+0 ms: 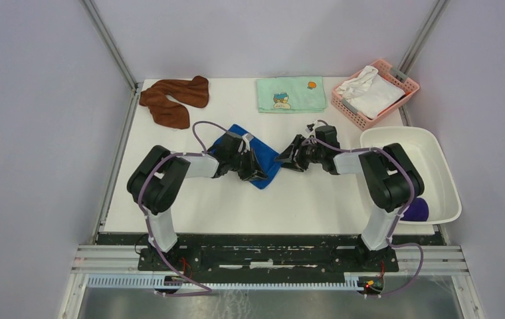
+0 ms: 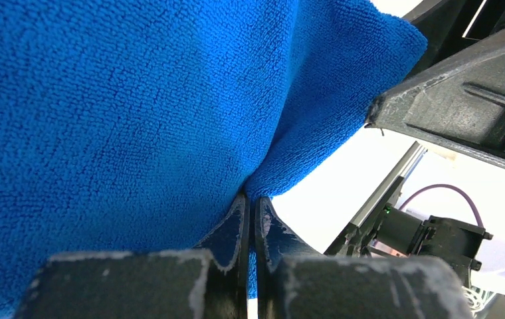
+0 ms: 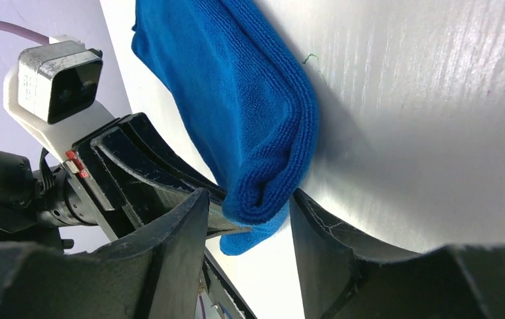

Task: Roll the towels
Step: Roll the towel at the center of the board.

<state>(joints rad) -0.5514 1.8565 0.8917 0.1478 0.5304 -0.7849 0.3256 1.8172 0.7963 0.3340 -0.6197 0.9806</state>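
The royal blue towel lies partly rolled in the middle of the table, under both grippers. My left gripper is shut on its fabric, the jaws pinching a fold. My right gripper is open, its fingers straddling the rolled end of the blue towel without closing. The rust-brown towel lies crumpled at the far left. The dark purple towel sits rolled in the white tub.
A white tub stands at the right edge. A pink basket holding a white cloth is at the far right. A pale green cartoon-print towel lies flat at the back centre.
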